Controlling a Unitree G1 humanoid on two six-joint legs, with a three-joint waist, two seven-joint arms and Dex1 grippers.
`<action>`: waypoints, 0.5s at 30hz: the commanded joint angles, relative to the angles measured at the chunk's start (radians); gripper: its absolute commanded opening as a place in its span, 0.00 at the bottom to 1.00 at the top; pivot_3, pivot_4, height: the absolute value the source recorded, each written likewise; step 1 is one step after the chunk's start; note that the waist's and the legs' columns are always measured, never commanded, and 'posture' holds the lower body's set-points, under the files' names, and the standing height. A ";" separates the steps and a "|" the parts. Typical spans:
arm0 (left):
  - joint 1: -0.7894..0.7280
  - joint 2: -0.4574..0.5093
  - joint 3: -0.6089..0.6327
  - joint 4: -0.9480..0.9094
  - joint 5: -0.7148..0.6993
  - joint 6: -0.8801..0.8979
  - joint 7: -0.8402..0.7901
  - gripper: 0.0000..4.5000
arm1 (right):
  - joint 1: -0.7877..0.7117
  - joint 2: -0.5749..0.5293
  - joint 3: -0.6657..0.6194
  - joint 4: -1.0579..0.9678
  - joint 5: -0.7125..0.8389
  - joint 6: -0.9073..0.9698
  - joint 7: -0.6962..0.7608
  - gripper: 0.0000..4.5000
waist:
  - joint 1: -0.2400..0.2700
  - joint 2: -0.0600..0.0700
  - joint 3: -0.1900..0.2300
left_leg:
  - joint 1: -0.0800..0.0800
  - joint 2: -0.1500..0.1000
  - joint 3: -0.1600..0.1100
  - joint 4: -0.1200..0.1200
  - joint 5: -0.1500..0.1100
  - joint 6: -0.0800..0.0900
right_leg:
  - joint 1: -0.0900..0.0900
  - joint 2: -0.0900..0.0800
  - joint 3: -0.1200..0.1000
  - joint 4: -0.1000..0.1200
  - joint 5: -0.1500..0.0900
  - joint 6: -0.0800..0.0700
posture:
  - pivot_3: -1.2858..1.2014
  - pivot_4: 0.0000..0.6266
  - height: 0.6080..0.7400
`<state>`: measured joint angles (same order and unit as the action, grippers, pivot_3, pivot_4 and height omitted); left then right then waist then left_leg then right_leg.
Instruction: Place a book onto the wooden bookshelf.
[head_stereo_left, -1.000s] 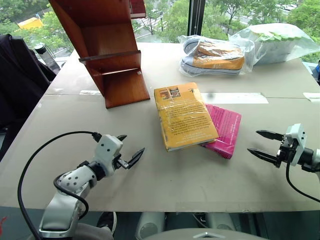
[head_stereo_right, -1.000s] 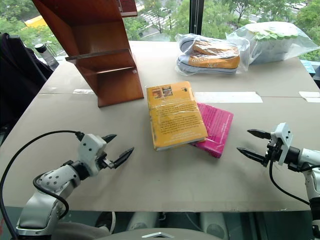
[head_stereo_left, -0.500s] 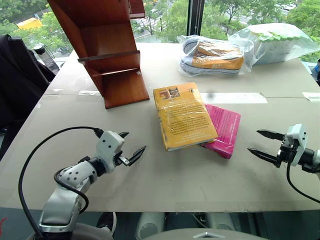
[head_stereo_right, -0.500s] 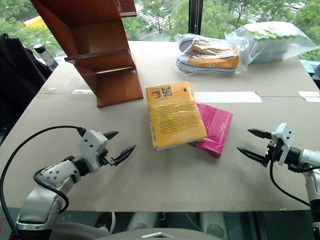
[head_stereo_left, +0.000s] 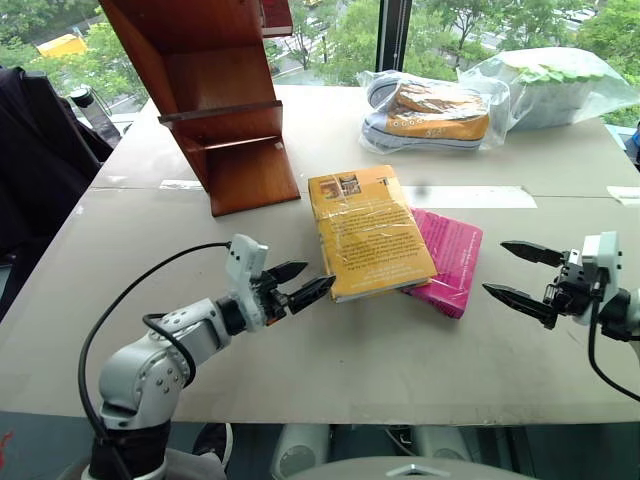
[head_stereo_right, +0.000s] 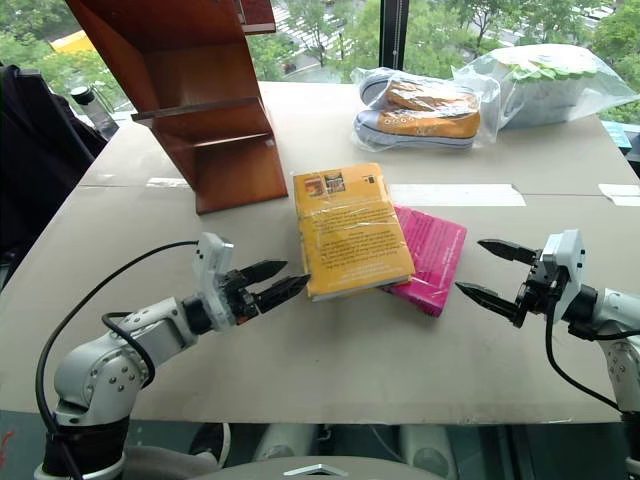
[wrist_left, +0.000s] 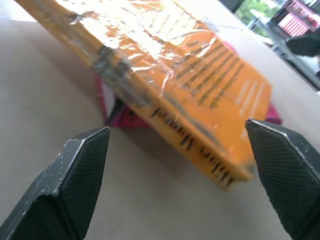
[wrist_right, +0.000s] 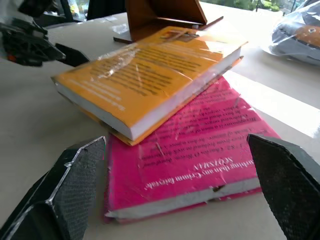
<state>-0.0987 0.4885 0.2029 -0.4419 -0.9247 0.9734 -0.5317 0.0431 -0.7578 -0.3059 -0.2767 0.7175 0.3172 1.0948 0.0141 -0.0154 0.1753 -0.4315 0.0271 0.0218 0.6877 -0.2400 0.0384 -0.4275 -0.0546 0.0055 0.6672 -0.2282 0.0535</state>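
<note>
We see the left arm bent at the elbow and reaching in from the lower left, its left gripper (head_stereo_left: 298, 283) pointing roughly level toward the middle with jaws spread wide and nothing between them. The right gripper (head_stereo_left: 520, 273) reaches in from the right edge, pointing left, its two black fingers (wrist_right: 70, 187) parted wide and holding nothing.
</note>
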 joint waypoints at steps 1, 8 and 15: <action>-0.044 -0.016 0.023 0.054 -0.138 0.171 0.102 0.99 | 0.042 -0.039 -0.062 -0.167 0.091 0.095 -0.045 1.00 | -0.003 0.000 0.000 | 0.000 0.000 0.000 0.000 0.000 0.000 | 0.000 0.000 0.000 0.000 0.000 0.001 | 0.52 0.24 0.64; -0.182 -0.167 0.041 0.278 -0.262 0.325 0.270 0.99 | 0.044 -0.066 -0.098 -0.277 0.140 0.162 -0.102 1.00 | 0.001 -0.003 0.001 | 0.002 -0.001 -0.002 0.002 0.000 0.000 | 0.004 0.000 -0.001 0.000 -0.003 -0.001 | 0.52 0.24 0.64; -0.255 -0.282 0.138 0.471 -0.431 0.385 0.432 0.94 | 0.095 -0.072 -0.130 -0.310 0.150 0.173 -0.099 1.00 | 0.001 -0.003 0.000 | 0.004 -0.002 -0.003 0.002 0.000 0.000 | 0.007 -0.001 -0.002 -0.002 -0.001 -0.004 | 0.52 0.24 0.64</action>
<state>-0.3459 0.2165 0.3171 -0.0069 -1.3030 1.3393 -0.1438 0.1384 -0.8153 -0.3906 -0.5517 0.8458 0.4954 0.9949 0.0154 -0.0185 0.1756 -0.4281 0.0251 0.0186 0.6902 -0.2399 0.0384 -0.4204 -0.0551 0.0032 0.6650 -0.2290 0.0495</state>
